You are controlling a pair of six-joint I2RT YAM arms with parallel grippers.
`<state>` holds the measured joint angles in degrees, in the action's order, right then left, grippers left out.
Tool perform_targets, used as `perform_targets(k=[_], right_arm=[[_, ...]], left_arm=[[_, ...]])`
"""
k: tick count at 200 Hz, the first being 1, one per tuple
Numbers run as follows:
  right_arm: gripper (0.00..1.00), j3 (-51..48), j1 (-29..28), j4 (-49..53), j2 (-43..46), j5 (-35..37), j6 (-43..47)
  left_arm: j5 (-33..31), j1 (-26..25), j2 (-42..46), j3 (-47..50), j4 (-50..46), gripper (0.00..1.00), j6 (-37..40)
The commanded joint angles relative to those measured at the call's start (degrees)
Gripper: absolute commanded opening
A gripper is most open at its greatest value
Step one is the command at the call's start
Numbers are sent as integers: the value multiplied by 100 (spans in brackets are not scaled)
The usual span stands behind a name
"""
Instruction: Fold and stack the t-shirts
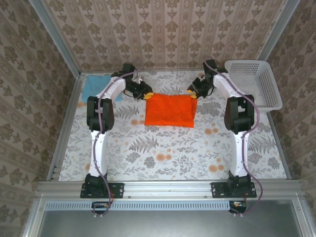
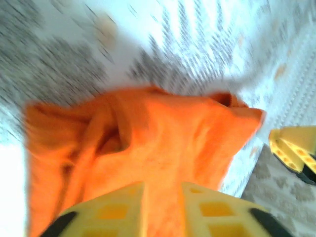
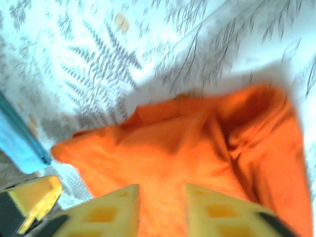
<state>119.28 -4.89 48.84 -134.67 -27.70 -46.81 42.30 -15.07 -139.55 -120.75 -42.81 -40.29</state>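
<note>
Far end of the patterned table: a white basket sits at your right and the sky-blue t-shirt lies in the left corner, both close to your arms. The orange t-shirt lies folded into a rough square between them. Your left gripper and right gripper each straddle a far corner of it, jaws narrowly parted. Through the blur, neither seems to pinch the cloth.

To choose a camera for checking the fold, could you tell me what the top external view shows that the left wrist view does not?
Top external adds the white basket, the blue t-shirt and the whole rectangular outline of the orange t-shirt. Left wrist adds close-up creases in the cloth at the left gripper. Both show the orange t-shirt and the patterned table cover.
</note>
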Motion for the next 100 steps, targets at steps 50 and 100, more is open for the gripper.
perform_targets(k=[50,100], right_arm=[[40,-909,-12,33,1042,434,105],[24,-3100,-676,-1115,2021,-556,253]], left_arm=[[-835,62,516,-559,-298,52,229],[37,-719,881,344,-846,43,1466]])
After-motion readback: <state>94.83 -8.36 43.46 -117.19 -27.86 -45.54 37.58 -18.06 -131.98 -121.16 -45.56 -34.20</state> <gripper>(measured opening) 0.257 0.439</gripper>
